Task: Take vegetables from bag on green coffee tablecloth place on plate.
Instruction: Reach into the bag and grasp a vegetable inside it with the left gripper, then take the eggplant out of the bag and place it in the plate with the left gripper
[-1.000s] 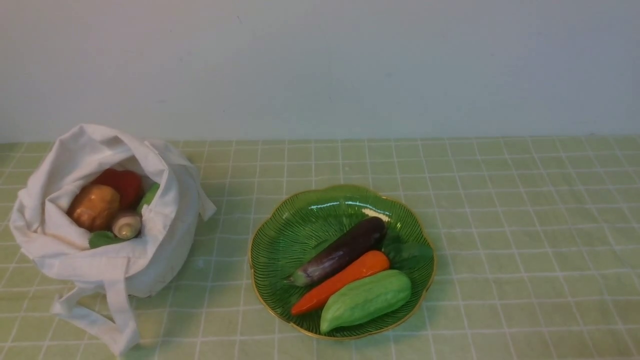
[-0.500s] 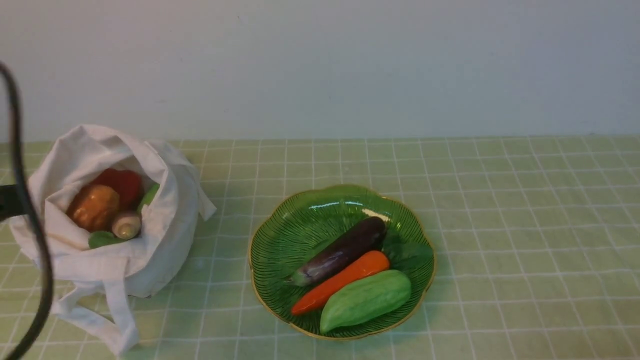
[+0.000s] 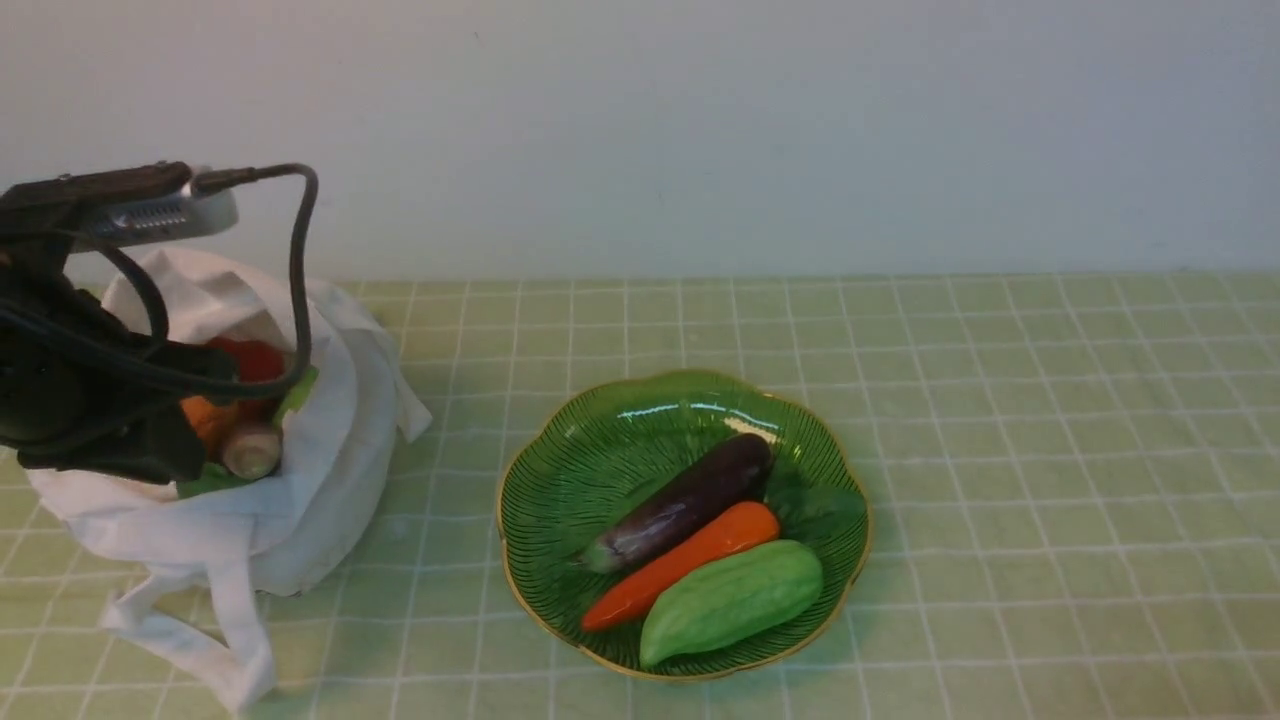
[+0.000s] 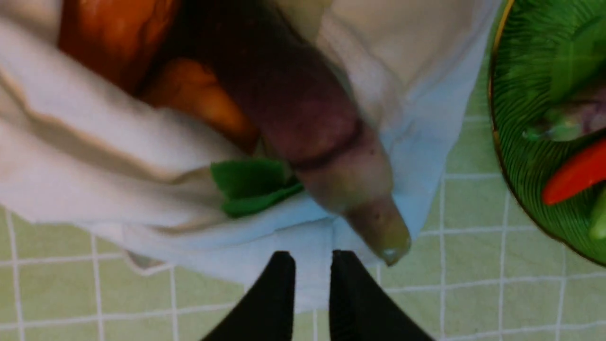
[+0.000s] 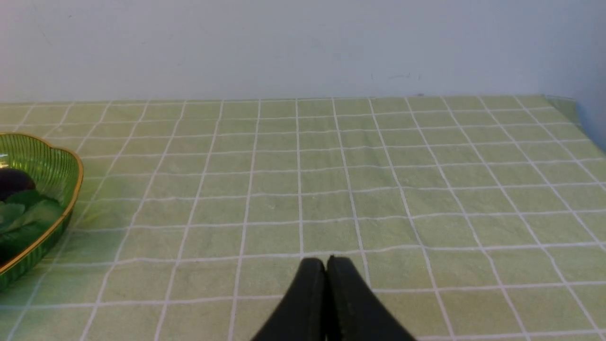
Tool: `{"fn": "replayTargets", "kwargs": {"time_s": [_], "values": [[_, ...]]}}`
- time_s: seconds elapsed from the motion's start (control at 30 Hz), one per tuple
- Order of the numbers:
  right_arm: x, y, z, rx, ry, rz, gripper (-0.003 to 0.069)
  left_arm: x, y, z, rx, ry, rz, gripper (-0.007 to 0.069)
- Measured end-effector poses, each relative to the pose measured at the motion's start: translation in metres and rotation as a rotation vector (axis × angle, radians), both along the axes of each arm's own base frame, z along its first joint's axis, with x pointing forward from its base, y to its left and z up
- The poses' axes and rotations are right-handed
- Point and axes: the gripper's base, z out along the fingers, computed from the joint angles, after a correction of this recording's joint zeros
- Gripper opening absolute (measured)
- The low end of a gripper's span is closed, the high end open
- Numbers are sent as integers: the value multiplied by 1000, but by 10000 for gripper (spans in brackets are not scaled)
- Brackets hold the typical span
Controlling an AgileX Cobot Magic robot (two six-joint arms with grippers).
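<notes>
— In the one bag point(image 3: 330, 470), one slim eggplant point(image 4: 303, 113) is jutting out, just beyond the left hand point(image 4: 308, 259).
— Hands?
— Left is hovering slightly parted, empty; right hand point(image 5: 325, 261) is hanging clenched, empty. One plate point(image 3: 560, 480) is carrying three long vegetables point(image 3: 690, 560).

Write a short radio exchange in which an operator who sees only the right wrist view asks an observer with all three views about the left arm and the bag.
Operator: I see only cloth and a plate edge. Where is the left arm?
Observer: The left arm hovers at the mouth of the bag, which sits left of the plate.
Operator: Are its fingers holding a vegetable?
Observer: No. The left fingers stand slightly apart with nothing between them.
Operator: What lies nearest them?
</notes>
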Motion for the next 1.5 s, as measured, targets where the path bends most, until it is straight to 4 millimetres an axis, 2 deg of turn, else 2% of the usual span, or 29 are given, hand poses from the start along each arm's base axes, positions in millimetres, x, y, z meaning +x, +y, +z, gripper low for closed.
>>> {"fn": "replayTargets", "kwargs": {"time_s": [0.17, 0.3, 0.4, 0.47, 0.63, 0.83, 1.07, 1.27, 1.4, 1.5], "values": [[0, 0, 0, 0, 0, 0, -16, 6, -2, 1, -28, -40, 19, 297], [0, 0, 0, 0, 0, 0, -16, 14, -3, -10, -62, -10, 35, 433], [0, 0, 0, 0, 0, 0, -16, 21, -5, -19, -95, 26, 47, 486], [0, 0, 0, 0, 0, 0, -16, 24, -6, -25, -109, 46, 52, 496], [0, 0, 0, 0, 0, 0, -16, 28, -6, -33, -113, 72, 54, 472], [0, 0, 0, 0, 0, 0, -16, 26, -3, -36, -65, 103, 38, 269], [0, 0, 0, 0, 0, 0, -16, 24, -2, -35, -49, 129, 24, 260], [0, 0, 0, 0, 0, 0, -16, 24, -3, -10, -47, 163, -28, 260], [0, 0, 0, 0, 0, 0, -16, 30, -2, 11, -29, 107, -38, 260], [0, 0, 0, 0, 0, 0, -16, 23, -1, 30, -15, 46, -40, 260]]}}
